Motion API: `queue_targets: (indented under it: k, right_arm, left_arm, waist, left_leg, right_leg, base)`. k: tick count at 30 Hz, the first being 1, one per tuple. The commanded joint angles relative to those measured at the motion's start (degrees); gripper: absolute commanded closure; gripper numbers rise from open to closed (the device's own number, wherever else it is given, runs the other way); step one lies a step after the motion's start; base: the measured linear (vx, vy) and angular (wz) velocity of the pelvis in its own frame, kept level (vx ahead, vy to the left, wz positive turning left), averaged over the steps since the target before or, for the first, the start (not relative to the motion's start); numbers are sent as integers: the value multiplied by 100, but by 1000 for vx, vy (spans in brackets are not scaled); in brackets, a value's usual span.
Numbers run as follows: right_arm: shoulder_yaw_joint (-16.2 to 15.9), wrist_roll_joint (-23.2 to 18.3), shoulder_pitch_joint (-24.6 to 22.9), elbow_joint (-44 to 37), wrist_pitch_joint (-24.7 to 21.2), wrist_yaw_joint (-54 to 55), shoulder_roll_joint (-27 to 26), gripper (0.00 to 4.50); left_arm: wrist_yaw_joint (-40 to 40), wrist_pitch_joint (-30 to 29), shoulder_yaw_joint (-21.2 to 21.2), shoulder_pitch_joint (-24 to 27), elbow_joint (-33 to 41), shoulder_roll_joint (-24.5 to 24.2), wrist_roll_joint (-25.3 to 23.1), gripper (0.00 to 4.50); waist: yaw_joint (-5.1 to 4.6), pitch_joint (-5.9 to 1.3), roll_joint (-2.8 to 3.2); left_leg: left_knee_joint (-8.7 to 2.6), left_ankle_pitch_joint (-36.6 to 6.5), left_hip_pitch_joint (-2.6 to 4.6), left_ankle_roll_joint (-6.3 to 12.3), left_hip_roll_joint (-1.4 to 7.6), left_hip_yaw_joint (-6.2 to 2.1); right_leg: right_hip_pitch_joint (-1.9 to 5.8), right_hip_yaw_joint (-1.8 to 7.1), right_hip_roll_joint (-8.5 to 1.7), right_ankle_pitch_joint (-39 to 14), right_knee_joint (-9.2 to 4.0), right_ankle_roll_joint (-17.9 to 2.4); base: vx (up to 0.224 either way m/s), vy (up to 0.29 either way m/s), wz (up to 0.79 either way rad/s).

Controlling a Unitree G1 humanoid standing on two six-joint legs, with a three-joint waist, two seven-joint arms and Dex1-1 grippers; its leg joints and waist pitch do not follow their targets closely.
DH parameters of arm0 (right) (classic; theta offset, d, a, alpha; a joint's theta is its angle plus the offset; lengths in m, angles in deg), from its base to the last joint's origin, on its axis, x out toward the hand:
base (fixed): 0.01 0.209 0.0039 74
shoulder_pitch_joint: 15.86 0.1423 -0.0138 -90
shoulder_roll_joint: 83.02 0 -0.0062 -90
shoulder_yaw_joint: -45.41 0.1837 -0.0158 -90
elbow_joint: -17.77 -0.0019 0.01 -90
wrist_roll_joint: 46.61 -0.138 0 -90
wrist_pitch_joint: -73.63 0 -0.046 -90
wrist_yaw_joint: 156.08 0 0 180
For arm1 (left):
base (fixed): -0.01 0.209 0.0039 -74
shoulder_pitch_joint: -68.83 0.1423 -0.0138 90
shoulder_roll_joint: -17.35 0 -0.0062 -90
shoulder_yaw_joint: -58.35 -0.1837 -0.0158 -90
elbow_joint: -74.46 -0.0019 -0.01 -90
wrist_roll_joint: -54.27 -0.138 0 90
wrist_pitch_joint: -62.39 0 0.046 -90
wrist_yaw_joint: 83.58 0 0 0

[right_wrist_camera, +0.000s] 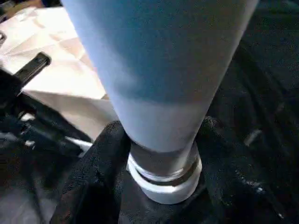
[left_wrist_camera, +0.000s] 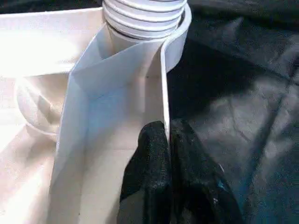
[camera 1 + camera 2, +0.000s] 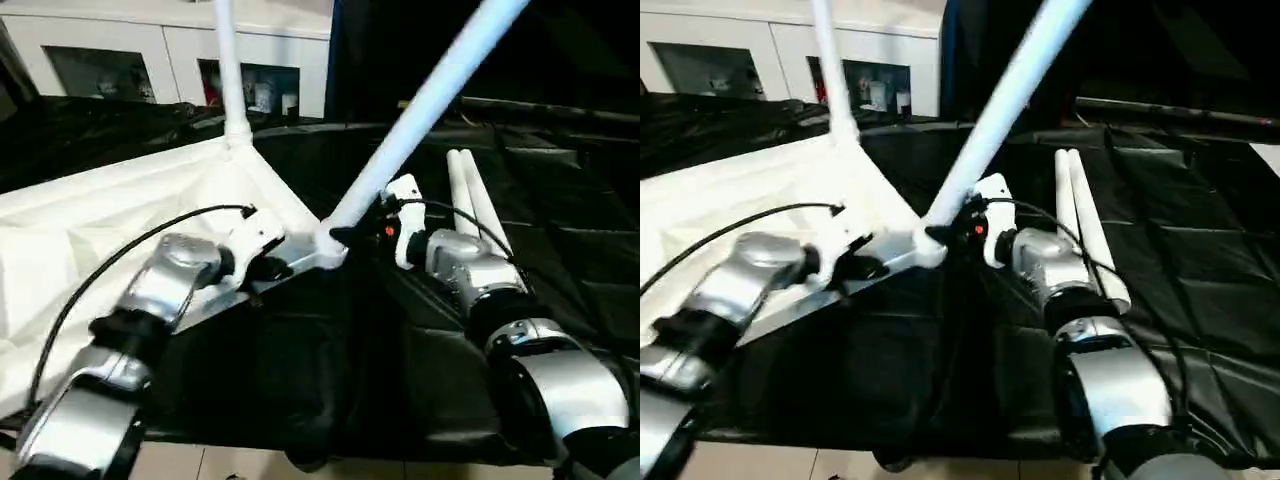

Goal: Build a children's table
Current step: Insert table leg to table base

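Note:
The white tabletop [image 3: 120,215] lies upside down on black cloth. One white leg [image 3: 228,70] stands upright in its far corner socket. A second leg [image 3: 430,95] leans to the right out of the near corner socket [image 3: 325,248]. My right gripper [image 1: 161,140] is shut on this leg's base just above the socket, one finger [image 1: 98,163] on each side. My left gripper [image 2: 166,135] is shut on the tabletop's thin rim wall [image 2: 163,84], a short way from the same socket [image 2: 180,28]. Two loose legs [image 3: 470,195] lie side by side on the cloth to the right.
A white cabinet [image 3: 150,55] with glass doors stands behind the work. The black cloth [image 3: 570,190] runs on to the right of the loose legs. The work surface's front edge and pale floor tiles [image 3: 250,465] are near my forearms.

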Motion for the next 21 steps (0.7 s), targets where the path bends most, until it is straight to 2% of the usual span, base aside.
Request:
queue_targets:
  k: [1, 4, 13, 17, 21]
  right_arm:
    - [-285, 198, -197, 144, -305, -115, 5, 255]
    - [-311, 180, -195, 57, -348, -223, 71, 255]
    - [-520, 377, -86, -25, -471, -549, 225, 255]
    - [-717, 514, -26, -14, -576, -798, 367, 256]
    - [-813, 573, 75, 7, -702, -1031, 481, 256]
  left_arm:
    - [-391, -39, -299, 120, 248, 55, 13, 450]
    - [-430, -62, -319, 206, 439, -12, -8, 450]
    - [-655, -44, -387, 261, 707, -151, -1, 450]
    - [-778, -49, -421, 291, 828, -221, 21, 450]
    - [-918, -47, -461, 326, 956, -285, 65, 450]
  waist:
    - [50, -306, 30]
    - [62, -317, 24]
    - [82, -340, 21]
    - [97, -338, 2]
    - [99, -337, 7]
  left_leg:
    - [-258, -115, 78, 648, 269, -28]
    - [-253, -102, 81, 588, 265, -31]
    - [-204, 130, 80, 663, 235, -24]
    - [-201, 69, 73, 643, 234, -23]
    - [-199, 15, 78, 605, 239, -24]
  right_leg:
    - [238, 238, -394, 1460, -281, -1748]
    - [244, 238, -395, 1466, -271, -1741]
    - [247, 228, -361, 1812, -225, -1777]
    - [252, 226, -362, 1684, -229, -1778]
    - [247, 228, -362, 1597, -227, -1786]
  base:
    - [0, 0, 0]
    - [0, 0, 0]
    - [0, 0, 0]
    - [0, 0, 0]
    - [0, 0, 0]
